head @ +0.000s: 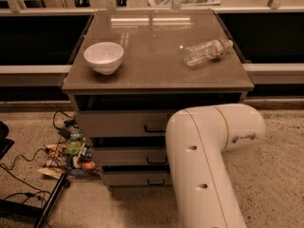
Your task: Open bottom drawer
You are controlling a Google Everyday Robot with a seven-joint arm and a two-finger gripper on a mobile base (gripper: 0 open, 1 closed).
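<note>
The bottom drawer [135, 178] is the lowest and narrowest of three grey-beige fronts, with a small black bar handle [156, 182]. Its front sits pushed in, about in line with the middle drawer [128, 156] above it. The taller top drawer [116, 124] is above that. My white arm [204, 165] fills the lower right of the camera view and covers the right part of all three drawer fronts. My gripper is hidden behind the arm and does not show.
A white bowl [103, 57] and a plastic bottle [206, 51] lying on its side rest on the cabinet top [152, 77]. Snack packets and cables [69, 155] lie on the floor to the left. A black stand leg [50, 201] is at the lower left.
</note>
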